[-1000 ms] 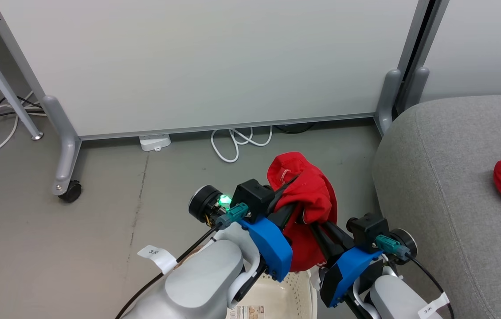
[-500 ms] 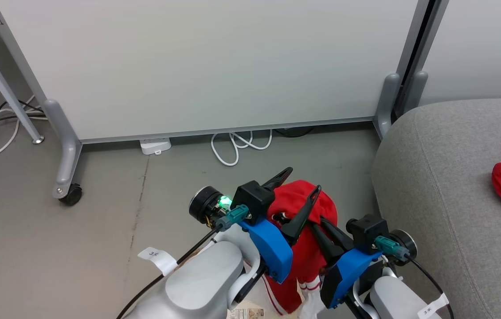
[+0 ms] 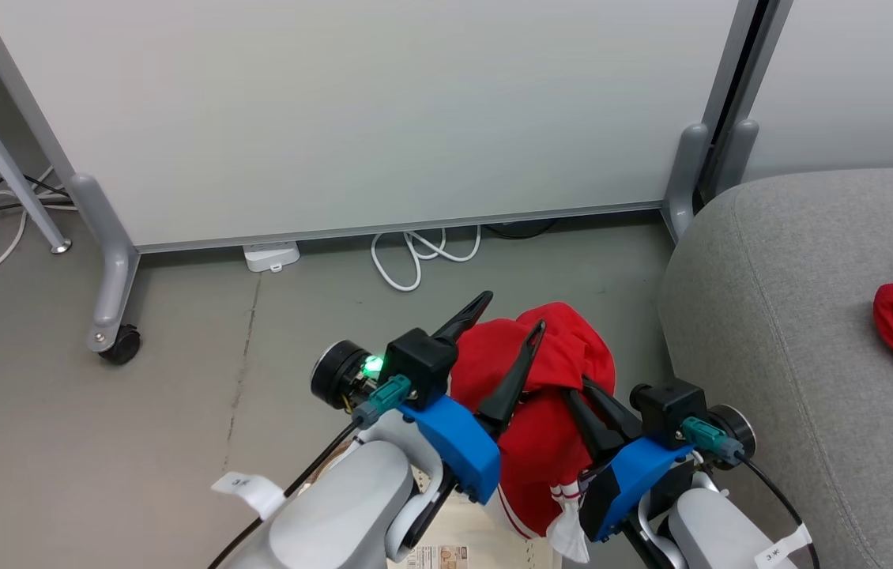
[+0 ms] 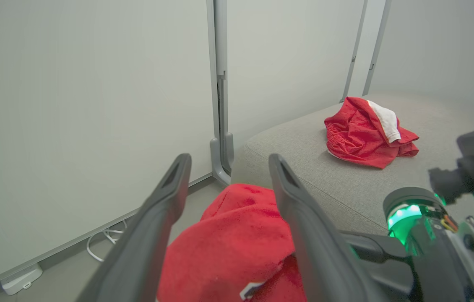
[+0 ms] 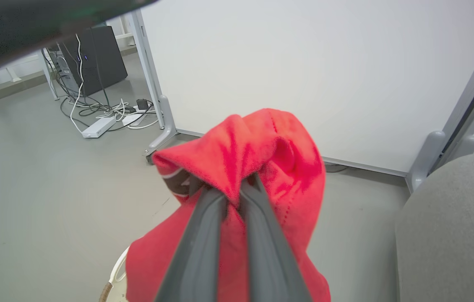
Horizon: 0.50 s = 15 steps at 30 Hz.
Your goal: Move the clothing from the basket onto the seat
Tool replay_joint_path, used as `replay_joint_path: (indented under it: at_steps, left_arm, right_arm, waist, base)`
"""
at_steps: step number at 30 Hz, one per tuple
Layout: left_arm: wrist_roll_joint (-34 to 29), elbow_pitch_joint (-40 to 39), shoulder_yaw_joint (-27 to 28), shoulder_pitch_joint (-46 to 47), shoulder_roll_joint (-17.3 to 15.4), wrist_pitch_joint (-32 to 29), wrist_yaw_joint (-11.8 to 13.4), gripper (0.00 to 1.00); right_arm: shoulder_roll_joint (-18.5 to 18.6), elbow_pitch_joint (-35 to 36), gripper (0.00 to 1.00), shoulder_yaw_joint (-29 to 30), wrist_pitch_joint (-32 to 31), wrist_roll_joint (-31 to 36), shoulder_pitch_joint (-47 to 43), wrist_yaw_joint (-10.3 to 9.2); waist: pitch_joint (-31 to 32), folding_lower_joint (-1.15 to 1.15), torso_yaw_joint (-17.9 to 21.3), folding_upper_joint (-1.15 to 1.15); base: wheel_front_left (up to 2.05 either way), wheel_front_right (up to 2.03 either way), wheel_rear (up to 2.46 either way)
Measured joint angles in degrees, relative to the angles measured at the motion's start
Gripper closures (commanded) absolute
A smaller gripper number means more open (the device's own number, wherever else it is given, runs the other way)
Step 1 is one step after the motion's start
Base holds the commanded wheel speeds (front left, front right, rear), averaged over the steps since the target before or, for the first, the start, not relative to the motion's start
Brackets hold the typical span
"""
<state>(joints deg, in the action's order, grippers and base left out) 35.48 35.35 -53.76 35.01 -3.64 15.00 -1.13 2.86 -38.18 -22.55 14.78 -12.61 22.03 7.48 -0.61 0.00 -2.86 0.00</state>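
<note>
One red garment (image 3: pixel 549 371) hangs bunched over the basket, with my right gripper (image 3: pixel 585 387) shut on its top fold; in the right wrist view the two fingers (image 5: pixel 203 226) pinch the cloth (image 5: pixel 262 147) together. My left gripper (image 3: pixel 511 314) stands open just left of it, holding nothing. In the left wrist view its spread fingers (image 4: pixel 170 188) frame the red cloth (image 4: pixel 228 243). The second red garment (image 4: pixel 363 134), showing a white panel, lies crumpled on the grey sofa (image 3: pixel 794 316). Most of the cream basket is hidden under my arms; part of its rim (image 5: pixel 115 268) shows below the cloth.
A white partition panel (image 3: pixel 375 111) stands ahead on grey feet, one with a caster (image 3: pixel 118 344). Beneath it lie a white cable coil (image 3: pixel 415 257) and a power block (image 3: pixel 271 254). More cables and a dark box (image 5: pixel 94 58) lie further off. The sofa's rounded corner is close on my right.
A second ago both grippers held the garment. The left gripper has opened and drawn slightly left, and the cloth now droops from the right gripper alone. The camera shifted a little.
</note>
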Motion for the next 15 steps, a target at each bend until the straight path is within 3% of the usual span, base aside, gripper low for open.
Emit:
replay_joint_path:
  at_steps: [5, 15]
  left_arm:
    - [-4.8, -5.9, 6.2, -6.1, -1.8, 0.0, 0.1, 0.00]
    - [-12.8, -15.8, 17.1, -17.9, -3.6, 0.0, -3.8, 0.00]
  right_arm:
    - [0.0, 1.9, 1.00, 1.4, 0.0, 0.8, -0.9, 0.00]
    - [0.0, 6.6, 1.00, 2.8, -0.5, 2.2, -3.5, 0.00]
  waist:
    - [-0.4, 0.00, 0.4, 0.00]
    - [-0.5, 0.00, 1.7, 0.00]
  base:
    - [0.00, 0.00, 0.00]
    - [0.00, 0.00, 0.00]
